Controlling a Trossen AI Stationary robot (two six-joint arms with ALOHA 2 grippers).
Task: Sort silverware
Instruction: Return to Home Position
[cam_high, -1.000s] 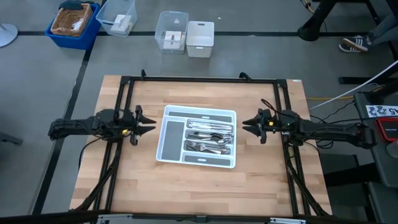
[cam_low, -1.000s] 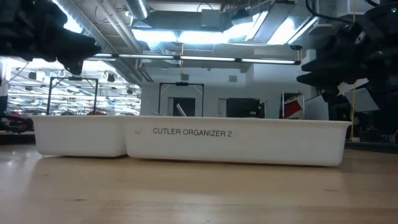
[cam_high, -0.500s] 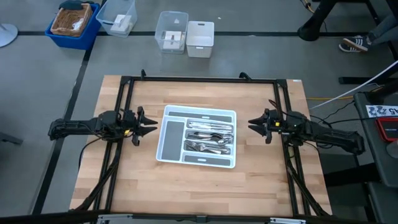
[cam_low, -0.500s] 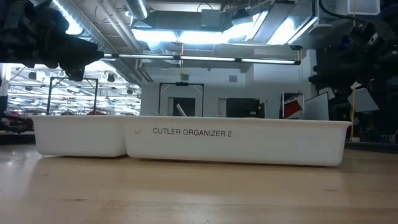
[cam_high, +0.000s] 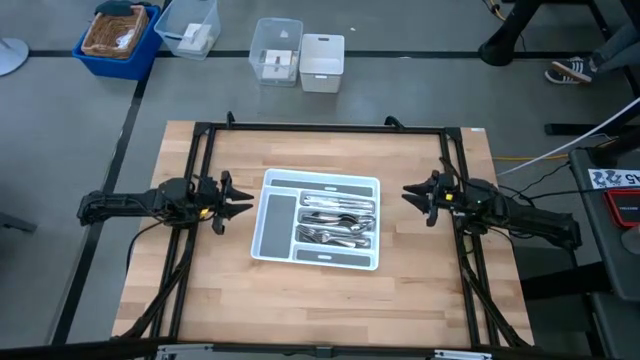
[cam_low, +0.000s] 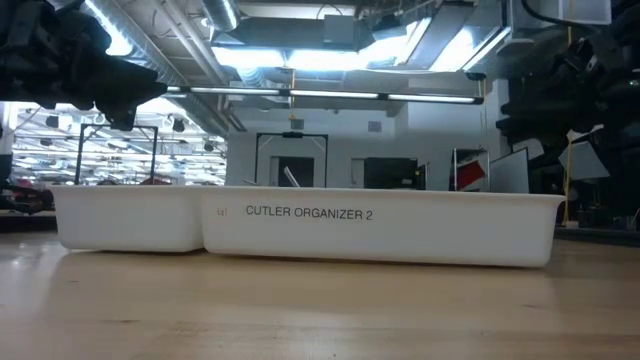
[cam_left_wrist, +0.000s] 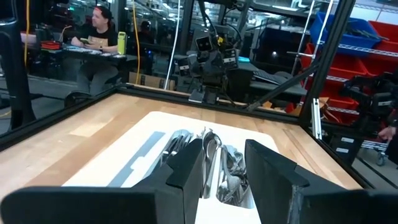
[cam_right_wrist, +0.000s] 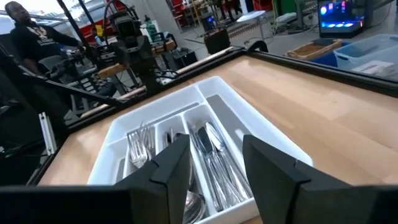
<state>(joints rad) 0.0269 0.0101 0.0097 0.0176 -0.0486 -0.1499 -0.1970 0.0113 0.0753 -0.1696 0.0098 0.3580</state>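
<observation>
**Clearances.** In the high view the white tray (cam_high: 278, 225) sits near the centre of the wooden table (cam_high: 330, 310). Bare wood shows on all four sides of it, and the broadest open strip lies toward the lower edge of the frame. A black rail frame (cam_high: 320, 128) borders the tabletop. The left gripper (cam_high: 240, 203) hangs just off the tray's left edge. The right gripper (cam_high: 412, 196) stands somewhat farther off its right edge. Both point inward at the tray and neither touches it.

**Tool state.** The left wrist view shows that arm's fingers (cam_left_wrist: 186, 171) moderately parted, with a clear gap and nothing between them. The right arm's fingers (cam_right_wrist: 171, 165) stand the same way, also holding nothing.

**Task items.** All the silverware (cam_high: 338, 222) in view lies inside the tray, in the narrow slots of its right half. The wide grey compartment on its left is bare.

**Obscured.**
- In the low view the tray's near wall, lettered CUTLER ORGANIZER 2, hides the contents.
- Arm parts show there only as dark shapes cut off at both upper corners.
- The pieces overlap and glare, so no piece count can be made.
- Fork tines (cam_right_wrist: 140, 140) are legible in one slot.

**Counts.**
- One tray and two grippers.
- Four bins on the floor beyond the table's upper edge, one of them a blue bin (cam_high: 120, 40).
- One seated person (cam_left_wrist: 99, 28) at the upper left of the left wrist view.
</observation>
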